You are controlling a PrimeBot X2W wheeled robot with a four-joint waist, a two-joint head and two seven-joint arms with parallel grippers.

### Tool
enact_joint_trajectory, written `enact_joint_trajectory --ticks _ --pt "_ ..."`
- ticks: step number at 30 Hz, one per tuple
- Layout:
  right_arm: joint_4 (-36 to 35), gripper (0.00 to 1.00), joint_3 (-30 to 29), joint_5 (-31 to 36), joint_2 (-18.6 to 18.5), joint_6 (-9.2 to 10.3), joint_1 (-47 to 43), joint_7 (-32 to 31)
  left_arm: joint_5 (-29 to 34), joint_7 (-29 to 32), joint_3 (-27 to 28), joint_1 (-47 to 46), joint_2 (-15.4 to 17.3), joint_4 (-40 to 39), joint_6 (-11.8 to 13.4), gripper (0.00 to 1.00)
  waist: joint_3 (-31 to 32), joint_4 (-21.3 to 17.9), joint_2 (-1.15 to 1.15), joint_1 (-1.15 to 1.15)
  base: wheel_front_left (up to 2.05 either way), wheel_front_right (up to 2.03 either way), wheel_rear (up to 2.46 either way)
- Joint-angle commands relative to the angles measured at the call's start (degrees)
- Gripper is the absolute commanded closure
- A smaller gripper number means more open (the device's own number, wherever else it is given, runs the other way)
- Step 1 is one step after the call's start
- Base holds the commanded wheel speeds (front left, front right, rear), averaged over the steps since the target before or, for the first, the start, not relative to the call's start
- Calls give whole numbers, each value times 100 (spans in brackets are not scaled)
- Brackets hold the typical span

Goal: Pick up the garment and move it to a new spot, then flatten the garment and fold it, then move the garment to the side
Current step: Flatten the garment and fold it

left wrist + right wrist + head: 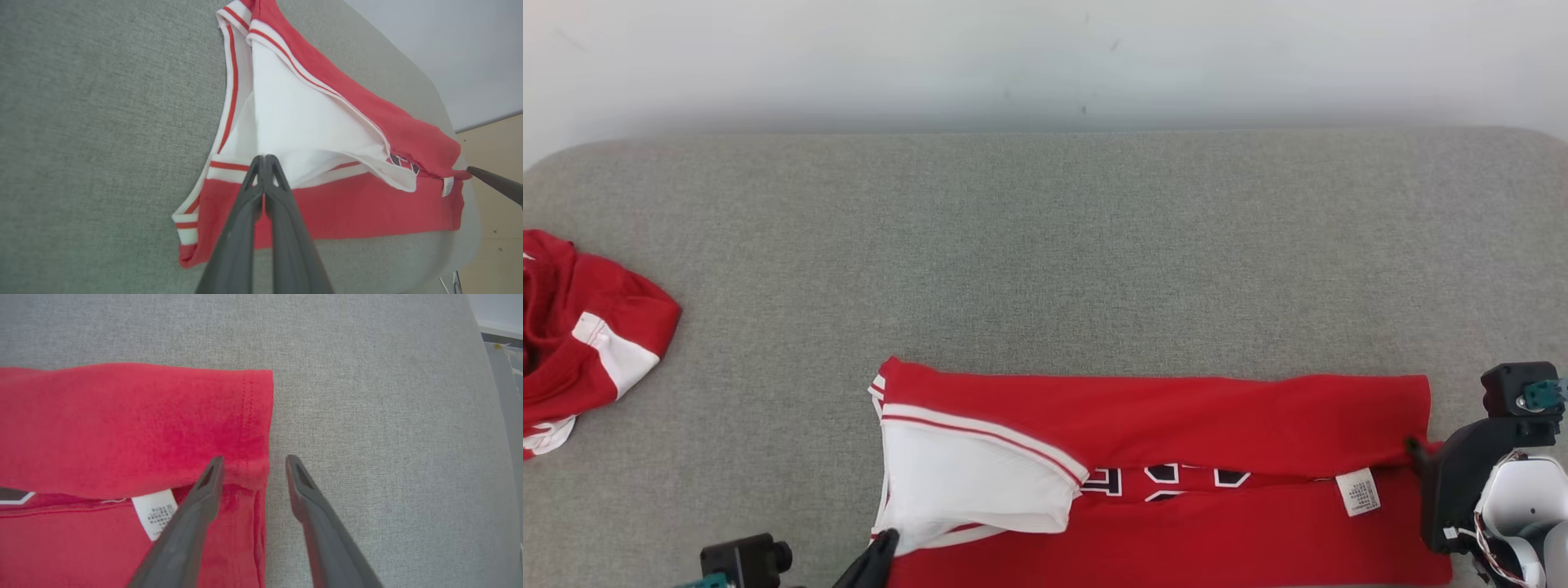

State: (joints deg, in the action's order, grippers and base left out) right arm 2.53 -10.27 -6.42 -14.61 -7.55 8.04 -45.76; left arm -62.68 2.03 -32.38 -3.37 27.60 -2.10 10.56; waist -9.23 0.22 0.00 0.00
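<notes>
Head view, from the left: well to the left of the left pincer [882,545], a second red garment [592,343] lies crumpled on the grey padded surface [1045,245], apart from the work. The left pincer has its two fingers pressed together, with the tips at the edge of the white flap [302,134] by the armhole. Whether a thin layer of cloth is caught between them, I cannot tell. From this pincer the garment [1176,408] stretches to the right as a long red strip lying on the surface. Its far long edge is folded toward the middle, so I judge that the lengthwise fold is the step in hand. Just left of the right pincer [254,458] sits the white label [155,512]. The right pincer stands apart and holds nothing, one finger over the corner of the hem [248,416] and the other over bare surface. To do this step well, I think the left pincer should open and rise straight up, because a sideways pull would drag the flap, which looks puffed and needs pressing flat. The right pincer should also go upward first, so that the hem corner under it is not disturbed.
</notes>
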Motion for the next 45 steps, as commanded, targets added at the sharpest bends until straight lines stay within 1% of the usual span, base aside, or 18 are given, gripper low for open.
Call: enact_joint_trajectory --ticks 1,6,7,9,12,15,18,21,23,25,27,30,32,37,38,41,45 --pt "-38 0 -35 44 52 10 -45 57 62 -18 -21 41 -18 49 -4 0 21 7 0 0 0 0 0" --pt "-257 0 -348 48 384 10 -262 235 18 -172 25 87 -132 368 -24 0 159 83 0 0 0 0 0" --pt "-431 0 -506 41 541 10 -387 330 50 -306 57 117 -173 479 -44 0 217 115 0 0 0 0 0" --pt "-610 0 -661 5 720 10 -565 449 160 -529 106 94 -185 556 -69 0 276 150 0 0 0 0 0" --pt "-879 0 -900 -118 948 10 -783 727 352 -1063 233 38 -238 634 -145 0 364 192 0 0 0 0 0" --pt "-1077 0 -1134 -277 1109 10 -942 1120 774 -1547 343 -71 -257 688 -228 0 453 204 0 0 0 0 0" --pt "-1180 0 -1260 -429 1164 10 -1065 1594 1308 -1711 528 -121 -362 687 -289 0 551 198 0 0 0 0 0" --pt "-1082 0 -1189 -794 1175 10 -1180 2225 1883 -1731 953 -73 -578 567 -297 0 655 167 0 0 0 0 0" --pt "-1003 0 -1107 -829 1174 10 -1250 2663 2309 -1724 1240 57 -763 502 -310 0 704 138 0 0 0 0 0" --pt "-850 0 -1051 -931 1177 10 -1310 2977 2643 -1726 1534 166 -960 437 -364 0 752 109 0 0 0 0 0" --pt "-660 0 -984 -963 1177 10 -1343 3157 2964 -1727 1787 258 -1111 426 -449 0 793 80 0 0 0 0 0" --pt "-382 0 -905 -834 1174 10 -1334 3193 3255 -1727 2207 371 -1381 392 -624 0 822 46 0 0 0 0 0" --pt "-209 0 -892 -725 1173 10 -1219 3111 3414 -1728 2494 451 -1528 372 -805 0 822 26 0 0 0 0 0" --pt "258 0 -1002 -273 1173 10 -795 2553 3748 -1728 2893 587 -1718 470 -1247 0 769 9 0 0 0 0 0" --pt "258 0 -1002 -273 1173 10 -795 2553 3748 -1728 2893 587 -1718 470 -1247 0 769 9 0 0 0 0 0" --pt "496 0 -1204 19 1172 10 -456 2279 3873 -1729 3011 588 -1792 531 -1416 0 700 71 0 0 0 0 0" --pt "869 0 -1318 293 1177 10 -138 2005 4021 -1729 3062 508 -1850 612 -1528 0 604 167 0 0 0 0 0"
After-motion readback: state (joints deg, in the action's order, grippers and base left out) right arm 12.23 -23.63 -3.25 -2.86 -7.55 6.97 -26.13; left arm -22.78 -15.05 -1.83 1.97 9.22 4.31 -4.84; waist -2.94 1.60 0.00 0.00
